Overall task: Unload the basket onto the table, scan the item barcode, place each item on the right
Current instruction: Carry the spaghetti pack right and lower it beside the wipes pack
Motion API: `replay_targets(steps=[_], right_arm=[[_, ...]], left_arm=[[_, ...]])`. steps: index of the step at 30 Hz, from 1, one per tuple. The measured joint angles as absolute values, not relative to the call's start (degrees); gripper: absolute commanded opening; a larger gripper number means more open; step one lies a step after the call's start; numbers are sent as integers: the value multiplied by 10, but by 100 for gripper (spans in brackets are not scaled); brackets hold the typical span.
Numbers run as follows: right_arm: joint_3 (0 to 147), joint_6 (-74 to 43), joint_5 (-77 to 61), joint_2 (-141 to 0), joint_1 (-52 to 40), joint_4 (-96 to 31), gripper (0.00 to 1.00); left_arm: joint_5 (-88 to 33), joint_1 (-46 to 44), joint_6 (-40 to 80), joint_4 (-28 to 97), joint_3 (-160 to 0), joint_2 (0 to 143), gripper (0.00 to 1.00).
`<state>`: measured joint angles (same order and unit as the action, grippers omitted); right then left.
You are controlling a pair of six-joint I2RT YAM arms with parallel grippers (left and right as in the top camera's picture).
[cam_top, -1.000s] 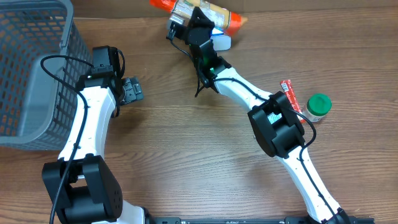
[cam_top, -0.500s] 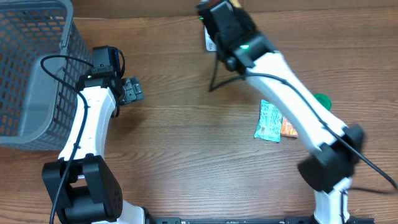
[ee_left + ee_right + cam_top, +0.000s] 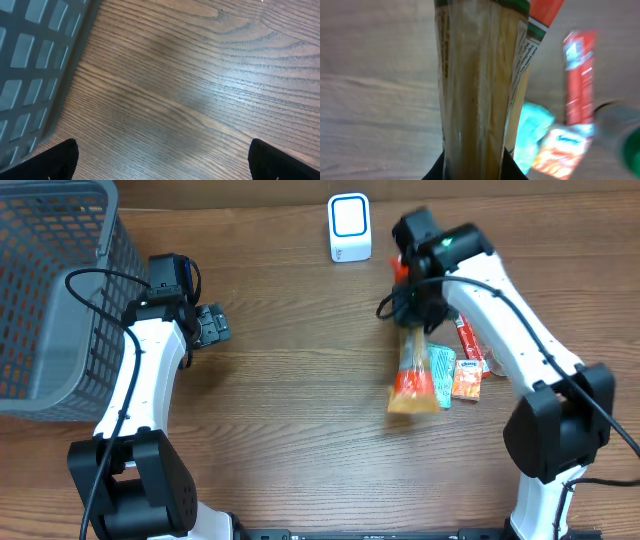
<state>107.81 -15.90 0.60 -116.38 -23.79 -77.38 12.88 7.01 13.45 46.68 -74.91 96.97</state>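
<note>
Right tool point(image 3: 410, 315), nearly closed, pinches a long clear packet point(image 3: 413, 375) w/ orange ends. From overhead the packet runs from the tool toward the near edge of the wooden surface point(image 3: 300, 440); can't tell if its low end touches. Teal sachet point(image 3: 441, 375), orange sachet point(image 3: 466, 378) & red stick point(image 3: 470, 345) lie just beside it, on its right. White scanner point(image 3: 349, 227) stands at the far edge, apart from the packet. Left tool point(image 3: 212, 325) is wide open, holding nothing, near the grey basket point(image 3: 50, 290).
</note>
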Motion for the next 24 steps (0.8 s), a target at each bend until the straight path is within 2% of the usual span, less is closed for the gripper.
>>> replay_targets(steps=[9,11,15,18,24], right_arm=[[928,-170,-23,-1167,-244,-655,4],[916,-171,-24,-1167,-244,-638,11],[911,-173,-26,-1167,-244,-627,55],[911,-173,-27,-1166,-244,-627,60],[911,-174,-28,-1166,-244,-632,62]], left_arm=[[129,70,135,467,-749,970,100],[129,70,135,467,-749,970,100],[129,70,135,467,-749,970,100],[129,70,135,467,-749,970,100],[129,70,135,467,-749,970,100]])
